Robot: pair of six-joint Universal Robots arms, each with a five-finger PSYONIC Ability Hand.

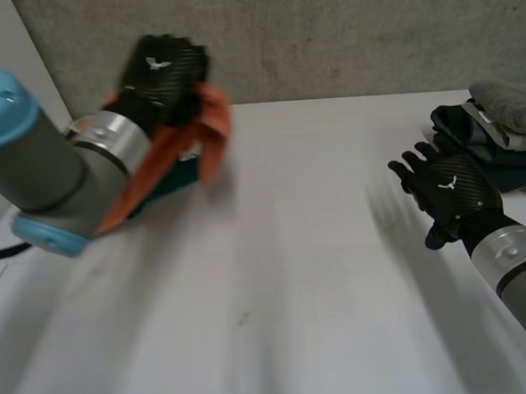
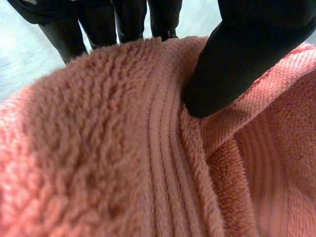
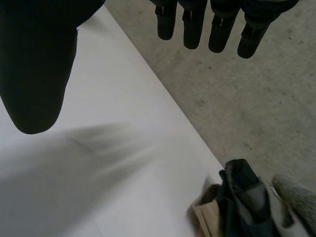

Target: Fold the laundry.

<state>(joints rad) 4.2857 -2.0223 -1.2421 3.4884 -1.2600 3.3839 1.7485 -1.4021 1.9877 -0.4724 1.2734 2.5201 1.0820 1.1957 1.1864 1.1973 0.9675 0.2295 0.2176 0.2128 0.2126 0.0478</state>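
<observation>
We hold the orange towel [image 1: 210, 129] pinched in our left hand [image 1: 162, 74], thumb pressed into its ribbed border against the fingers behind. The cloth hangs from the hand over the worktop [image 1: 295, 275], probably held clear so it can be spread for folding. Our right hand [image 1: 450, 190] hovers with fingers straight and apart, holding nothing, seemingly ready to take a free edge. The laundry pile [image 1: 500, 133] lies just beside it.
</observation>
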